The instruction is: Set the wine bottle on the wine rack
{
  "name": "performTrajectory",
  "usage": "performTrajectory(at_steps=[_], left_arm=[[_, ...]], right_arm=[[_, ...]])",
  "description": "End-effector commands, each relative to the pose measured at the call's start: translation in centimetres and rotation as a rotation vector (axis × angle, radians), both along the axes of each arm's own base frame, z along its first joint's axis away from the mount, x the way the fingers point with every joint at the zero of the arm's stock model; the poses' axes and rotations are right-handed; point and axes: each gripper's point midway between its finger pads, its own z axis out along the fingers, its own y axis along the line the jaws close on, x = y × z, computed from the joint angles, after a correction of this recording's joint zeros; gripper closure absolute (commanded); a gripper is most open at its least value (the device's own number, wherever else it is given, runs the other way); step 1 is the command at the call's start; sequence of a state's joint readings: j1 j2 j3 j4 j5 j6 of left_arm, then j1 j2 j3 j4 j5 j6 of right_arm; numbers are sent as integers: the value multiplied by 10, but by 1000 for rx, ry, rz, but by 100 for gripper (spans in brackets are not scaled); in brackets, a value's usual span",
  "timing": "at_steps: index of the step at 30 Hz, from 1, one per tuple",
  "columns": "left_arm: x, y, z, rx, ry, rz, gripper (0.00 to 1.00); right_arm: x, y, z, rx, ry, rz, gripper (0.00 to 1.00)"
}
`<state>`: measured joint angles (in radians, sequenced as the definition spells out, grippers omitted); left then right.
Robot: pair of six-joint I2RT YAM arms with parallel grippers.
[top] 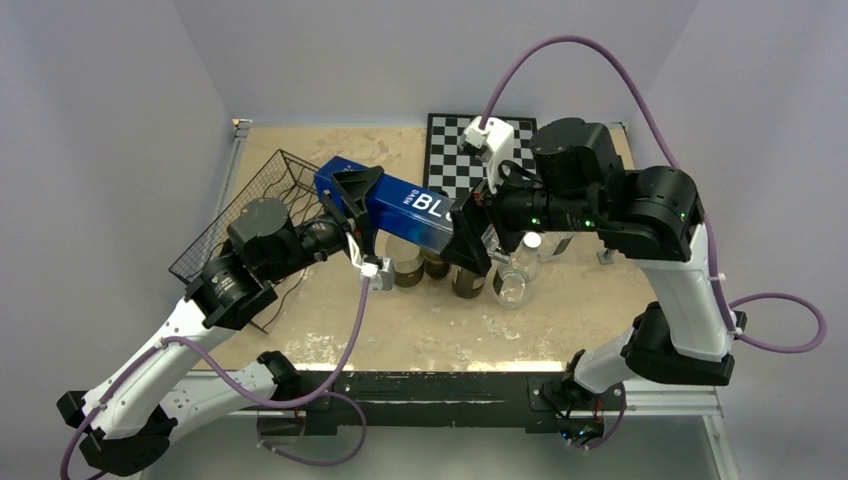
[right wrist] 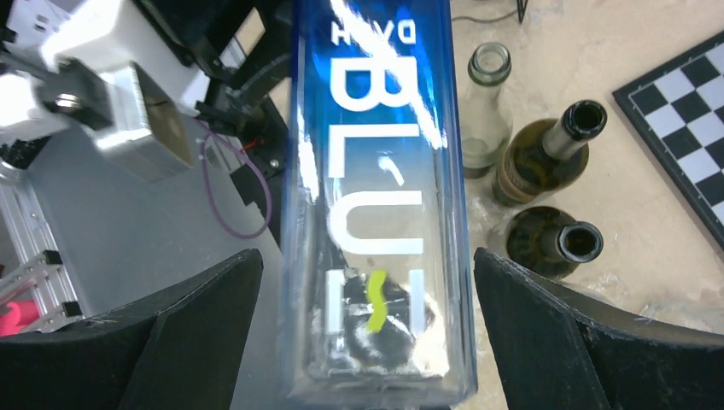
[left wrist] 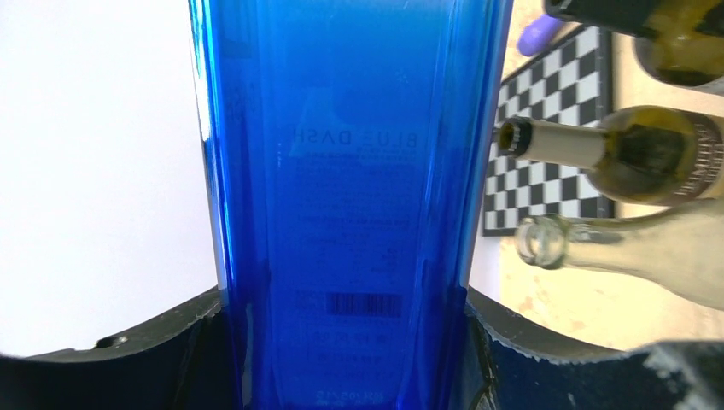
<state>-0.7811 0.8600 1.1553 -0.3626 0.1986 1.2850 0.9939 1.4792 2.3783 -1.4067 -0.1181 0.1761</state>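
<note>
Furthest left, the wine rack [top: 280, 180] sits on the sandy table [top: 420, 330] at an angle, with no bottle lying in it. Just to its right, the left gripper [top: 352, 205] holds the wine bottle [top: 405, 205], a square blue one with white lettering. In the left wrist view its dark fingers [left wrist: 154, 359] press against both sides of the glass. The bottle hangs roughly level above the table, one end close to the rack's right edge and the other reaching towards the right gripper [top: 462, 240].

Below the bottle's right half, two dark green bottles [top: 408, 270] stand upright on the table, both uncapped, with clear bottles on either side of them.

The right gripper's jaws are spread to either side of the blue bottle's end. In the right wrist view a strip of background shows between one finger [right wrist: 205, 325] and the glass, so they are not pinching it. Behind this gripper, a black-and-white chessboard [top: 455, 150] lies flat at the table's far edge.
</note>
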Motion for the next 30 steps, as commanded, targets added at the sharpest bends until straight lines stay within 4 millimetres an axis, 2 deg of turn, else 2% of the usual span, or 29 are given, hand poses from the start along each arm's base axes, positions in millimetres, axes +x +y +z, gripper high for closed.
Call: performTrajectory(at_steps=[1,8,12,15,19,22,23,26,27,28,30], left_arm=[[-26,12,114,-225,-369,-47,100],[-27,4,110,-201,-397,-78,100],[-24,5,115,-216,-428,-64,100],[-22,4,115,-224,-430,-57,100],[-20,4,115,-246,-408,-50,100],[-19,5,116,-268,-375,-50,100],[-19,5,115,-267,-368,-51,100],[-19,5,113,-264,-367,-52,100],[-19,5,113,-266,-365,-52,100],[-20,5,114,-270,-364,-54,100],[-20,4,113,-273,-356,-60,100]], right_arm=[[5,-4,-19,-84,10,-18,2],[14,3,-23,-97,2,-34,2],[15,6,-25,-84,6,-36,3],[17,8,-27,-81,10,-46,10],[22,7,-28,-86,-1,-73,28],[26,6,-28,-80,-15,-95,38],[27,7,-29,-77,-17,-97,38],[28,9,-31,-81,-21,-93,22],[29,9,-32,-85,-24,-90,19],[29,10,-32,-86,-24,-89,19],[30,12,-34,-89,-22,-89,25]])
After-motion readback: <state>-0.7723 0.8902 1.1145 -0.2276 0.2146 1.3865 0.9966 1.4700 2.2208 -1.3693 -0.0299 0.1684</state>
